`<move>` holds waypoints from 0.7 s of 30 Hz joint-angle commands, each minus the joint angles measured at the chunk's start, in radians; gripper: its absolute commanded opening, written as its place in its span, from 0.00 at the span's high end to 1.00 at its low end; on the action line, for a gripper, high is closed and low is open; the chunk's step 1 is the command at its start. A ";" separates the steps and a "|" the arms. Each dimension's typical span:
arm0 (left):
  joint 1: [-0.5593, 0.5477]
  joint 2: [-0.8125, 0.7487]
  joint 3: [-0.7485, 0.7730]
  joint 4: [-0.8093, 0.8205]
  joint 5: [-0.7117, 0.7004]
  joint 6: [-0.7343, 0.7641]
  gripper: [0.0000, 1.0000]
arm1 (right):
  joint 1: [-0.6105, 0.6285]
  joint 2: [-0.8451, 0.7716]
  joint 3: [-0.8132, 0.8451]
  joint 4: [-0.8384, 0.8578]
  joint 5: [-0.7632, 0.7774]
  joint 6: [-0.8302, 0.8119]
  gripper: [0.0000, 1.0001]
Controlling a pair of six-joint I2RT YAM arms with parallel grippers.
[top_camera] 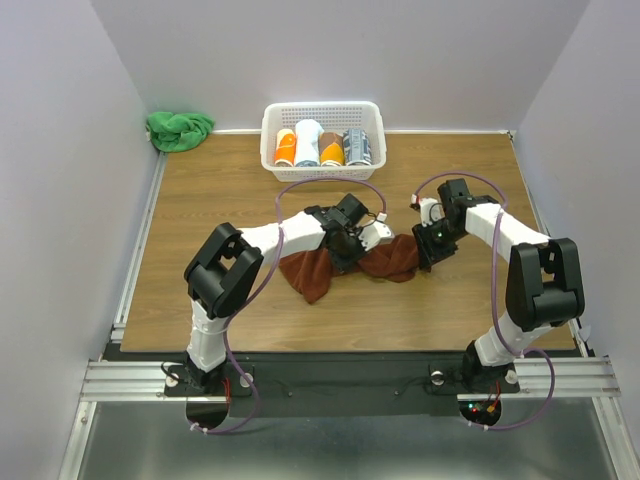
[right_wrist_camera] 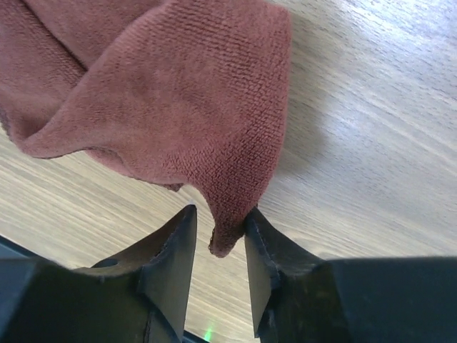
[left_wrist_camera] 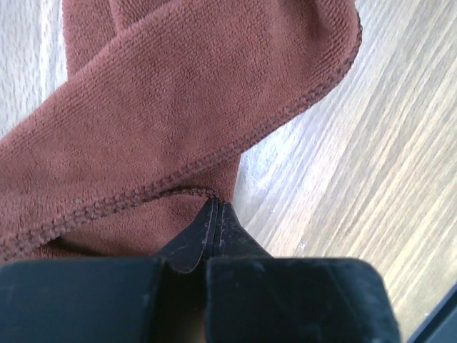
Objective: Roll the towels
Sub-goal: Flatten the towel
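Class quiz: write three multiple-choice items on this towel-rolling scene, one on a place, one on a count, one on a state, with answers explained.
1. Where does the green towel lie? A on the floor; B at the table's far left corner; C at the near edge.
2. How many rolls stand in the white basket? A two; B six; C four.
3. How is the left gripper? A shut on the reddish-brown towel; B open above bare wood; C shut on the green towel.
Answers: B, it lies bunched there; C, four stand side by side; A, its fingers pinch that towel's hem.
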 commanded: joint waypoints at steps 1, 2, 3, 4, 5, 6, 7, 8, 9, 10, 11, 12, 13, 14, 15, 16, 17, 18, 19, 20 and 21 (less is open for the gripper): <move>0.005 -0.091 0.039 -0.056 0.008 0.017 1.00 | -0.017 -0.021 -0.021 0.020 0.031 -0.038 0.61; 0.014 -0.092 0.044 -0.062 0.009 0.018 1.00 | -0.018 -0.019 -0.024 0.020 0.038 -0.044 0.62; 0.018 -0.094 0.050 -0.068 0.012 0.018 1.00 | -0.020 -0.021 -0.034 0.020 0.043 -0.055 0.62; 0.023 -0.095 0.051 -0.068 0.017 0.018 1.00 | -0.020 -0.016 -0.037 0.020 0.046 -0.061 0.63; 0.031 -0.097 0.057 -0.070 0.022 0.017 1.00 | -0.018 -0.015 -0.044 0.021 0.046 -0.071 0.63; 0.035 -0.097 0.060 -0.073 0.025 0.015 1.00 | -0.018 -0.010 -0.046 0.021 0.046 -0.076 0.63; 0.035 -0.097 0.063 -0.075 0.029 0.015 1.00 | -0.018 -0.008 -0.049 0.021 0.049 -0.081 0.62; 0.038 -0.097 0.068 -0.078 0.034 0.014 1.00 | -0.018 -0.008 -0.052 0.021 0.055 -0.088 0.57; 0.038 -0.097 0.071 -0.078 0.034 0.012 1.00 | -0.018 -0.010 -0.060 0.021 0.060 -0.093 0.51; 0.037 -0.095 0.073 -0.081 0.037 0.014 1.00 | -0.020 -0.011 -0.063 0.023 0.063 -0.098 0.47; 0.038 -0.094 0.073 -0.082 0.042 0.012 1.00 | -0.018 -0.019 -0.066 0.023 0.069 -0.108 0.46; 0.037 -0.092 0.074 -0.081 0.040 0.014 1.00 | -0.018 -0.021 -0.067 0.024 0.072 -0.113 0.46; 0.038 -0.092 0.074 -0.081 0.042 0.014 1.00 | -0.018 -0.021 -0.070 0.026 0.075 -0.117 0.46; 0.040 -0.094 0.074 -0.081 0.046 0.012 1.00 | -0.018 -0.021 -0.077 0.034 0.080 -0.124 0.48; 0.038 -0.094 0.073 -0.081 0.049 0.011 1.00 | -0.020 -0.021 -0.083 0.043 0.078 -0.128 0.49; 0.040 -0.095 0.073 -0.079 0.051 0.011 1.00 | -0.020 -0.022 -0.095 0.070 0.087 -0.127 0.51; 0.040 -0.098 0.073 -0.079 0.052 0.008 1.00 | -0.018 -0.021 -0.101 0.087 0.092 -0.125 0.52; 0.041 -0.101 0.073 -0.079 0.062 0.008 1.00 | -0.020 -0.019 -0.106 0.101 0.094 -0.127 0.53; 0.044 -0.103 0.073 -0.079 0.066 0.006 1.00 | -0.018 -0.015 -0.110 0.130 0.097 -0.127 0.55; 0.049 -0.109 0.074 -0.081 0.068 0.003 1.00 | -0.020 -0.013 -0.118 0.144 0.104 -0.127 0.62; 0.052 -0.114 0.077 -0.084 0.075 0.000 1.00 | -0.018 -0.013 -0.120 0.155 0.107 -0.128 0.65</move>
